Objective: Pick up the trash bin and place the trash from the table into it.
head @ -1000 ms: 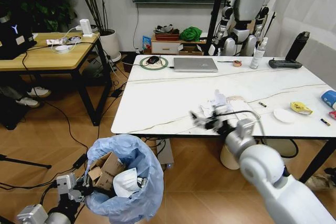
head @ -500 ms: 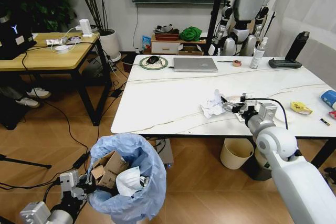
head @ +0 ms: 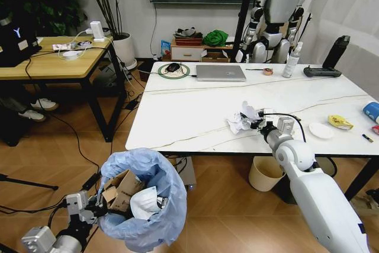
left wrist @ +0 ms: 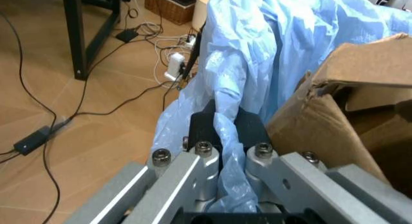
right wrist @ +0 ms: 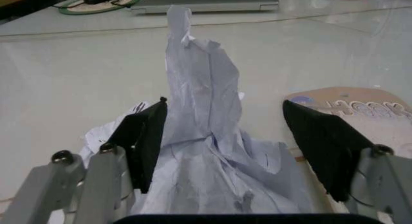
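The trash bin [head: 142, 205] holds cardboard [head: 120, 189] and a white face mask; the left gripper [left wrist: 225, 132] pinches its bag rim. The right gripper [right wrist: 235, 142] has its jaws spread around a crumpled tissue [right wrist: 199, 118] on the surface [head: 189, 111].

Table [head: 189, 111] near edge left of the crumpled tissue [head: 240, 121] is bare, open approach. Round beige card [right wrist: 360, 113] lies just beside the tissue, between it and the white disc [head: 320, 130]. Laptop [head: 219, 73] and mouse [head: 173, 67] sit well back, spray bottle [head: 291, 61] at the far edge. Yellow wrapper [head: 339, 122] and blue cup [head: 371, 111] crowd the right end. Trash bin [head: 151, 176] mouth is partly blocked by cardboard [head: 121, 188]. Cables [left wrist: 77, 113] cross the floor beside it.
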### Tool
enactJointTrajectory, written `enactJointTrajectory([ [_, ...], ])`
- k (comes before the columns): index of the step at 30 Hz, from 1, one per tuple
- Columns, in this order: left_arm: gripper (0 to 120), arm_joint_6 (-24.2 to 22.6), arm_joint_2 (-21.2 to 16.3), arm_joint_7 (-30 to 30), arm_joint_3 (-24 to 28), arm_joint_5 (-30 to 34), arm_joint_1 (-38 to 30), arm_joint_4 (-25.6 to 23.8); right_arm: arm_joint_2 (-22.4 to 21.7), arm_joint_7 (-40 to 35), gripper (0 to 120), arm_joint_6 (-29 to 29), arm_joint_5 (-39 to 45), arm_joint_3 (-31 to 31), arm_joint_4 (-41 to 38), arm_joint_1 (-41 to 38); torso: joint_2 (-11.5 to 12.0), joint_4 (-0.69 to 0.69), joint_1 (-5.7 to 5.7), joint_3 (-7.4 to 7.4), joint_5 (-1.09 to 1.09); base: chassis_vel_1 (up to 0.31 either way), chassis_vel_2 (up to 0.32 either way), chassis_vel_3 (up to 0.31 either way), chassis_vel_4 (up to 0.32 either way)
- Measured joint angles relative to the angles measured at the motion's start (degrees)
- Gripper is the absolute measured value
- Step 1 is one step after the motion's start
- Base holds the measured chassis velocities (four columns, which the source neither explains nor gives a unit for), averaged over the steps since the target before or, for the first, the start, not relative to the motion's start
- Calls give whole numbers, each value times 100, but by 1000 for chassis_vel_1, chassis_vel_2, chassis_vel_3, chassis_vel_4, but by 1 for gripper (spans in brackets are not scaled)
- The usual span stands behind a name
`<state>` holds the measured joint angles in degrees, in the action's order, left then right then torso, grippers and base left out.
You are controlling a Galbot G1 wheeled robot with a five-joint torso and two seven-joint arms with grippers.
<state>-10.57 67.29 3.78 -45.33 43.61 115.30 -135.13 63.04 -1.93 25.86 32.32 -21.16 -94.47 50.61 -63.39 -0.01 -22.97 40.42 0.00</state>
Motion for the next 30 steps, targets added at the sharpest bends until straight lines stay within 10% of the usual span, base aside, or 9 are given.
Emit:
enactJointTrajectory([
  [17, 0, -5, 43, 3, 15, -39, -6, -59, -56, -15, 1, -22, -6, 12, -117, 63, 0, 1, 0, 0, 0, 0, 0, 0, 0],
  [30, 0, -5, 14, 3, 1, 3, 7, -67, -476, -31, 0, -142, 630, 190, -1230, 309, 0, 0, 0, 0, -1, 0, 0, 0, 0],
])
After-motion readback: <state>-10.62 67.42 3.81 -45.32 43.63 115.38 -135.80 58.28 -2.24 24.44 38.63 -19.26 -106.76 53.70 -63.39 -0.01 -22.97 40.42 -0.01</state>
